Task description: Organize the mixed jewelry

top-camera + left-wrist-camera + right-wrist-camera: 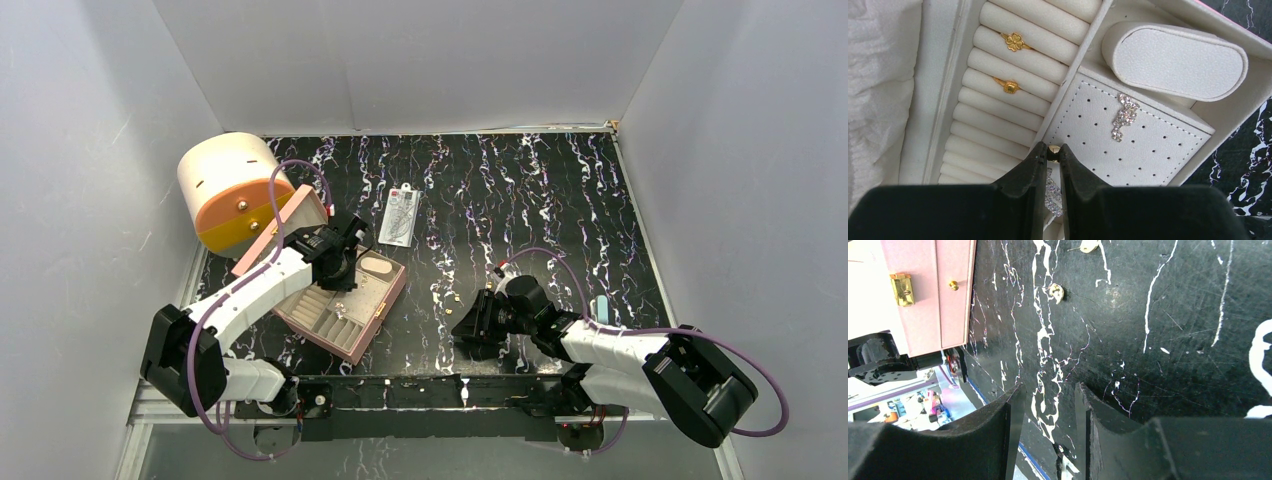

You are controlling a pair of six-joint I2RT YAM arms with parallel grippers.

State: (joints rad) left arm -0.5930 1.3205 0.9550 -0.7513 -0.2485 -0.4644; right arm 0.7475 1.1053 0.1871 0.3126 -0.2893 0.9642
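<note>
My left gripper point(1053, 151) is shut on a tiny gold stud point(1053, 149) just above the white perforated earring pad point(1148, 145) inside the open pink quilted box point(385, 308). A sparkly silver piece point(1124, 116) lies on the pad and another point(1053, 192) shows between my fingers. Two gold rings point(1014, 41) sit in the ring rolls. My right gripper point(1048, 392) is open and empty above the black mat, near its front edge. Two small gold studs point(1056, 292) lie on the mat ahead of it; they also show in the top view point(452, 298).
A cream and orange round case point(232, 190) stands at the back left. A clear flat packet with a white card point(399, 217) lies behind the box. A small light-blue block point(601, 307) sits by my right arm. A white oval cushion point(1175, 61) fills a box compartment.
</note>
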